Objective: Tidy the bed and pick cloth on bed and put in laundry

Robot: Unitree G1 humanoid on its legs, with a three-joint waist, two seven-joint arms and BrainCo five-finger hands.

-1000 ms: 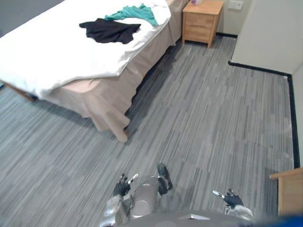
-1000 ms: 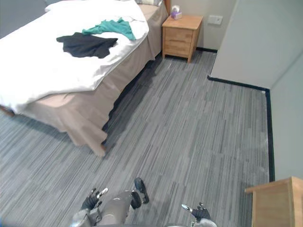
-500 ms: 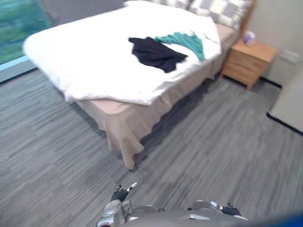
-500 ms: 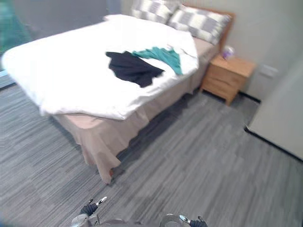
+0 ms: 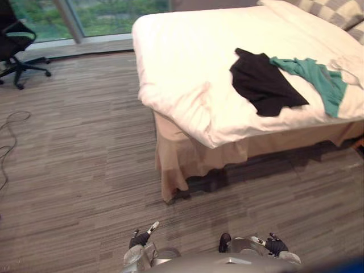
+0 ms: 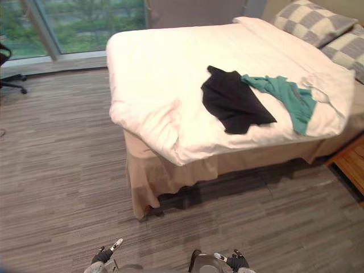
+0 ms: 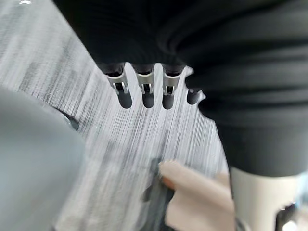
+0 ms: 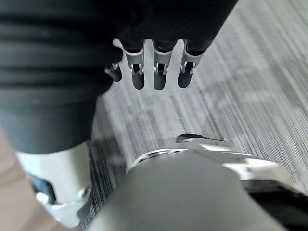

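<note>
A black cloth (image 5: 263,83) lies spread on the white duvet of the bed (image 5: 187,68), near its long side edge. A teal cloth (image 5: 316,77) lies just beyond it, toward the checkered pillows (image 6: 311,20). My left hand (image 5: 139,240) hangs low at my side over the carpet, well short of the bed. Its fingers (image 7: 143,91) are straight and hold nothing. My right hand (image 5: 275,245) hangs the same way, its fingers (image 8: 159,73) straight and empty over the floor.
A beige bed skirt (image 5: 193,162) drops to the grey striped carpet at the bed's near corner. A black office chair (image 5: 15,41) stands at the far left by a window (image 5: 108,12). A wooden nightstand (image 6: 352,165) shows at the right edge.
The camera has swung round, so the bed now lies ahead and to the right, with the window and chair in view. Both hands stay low and empty.
</note>
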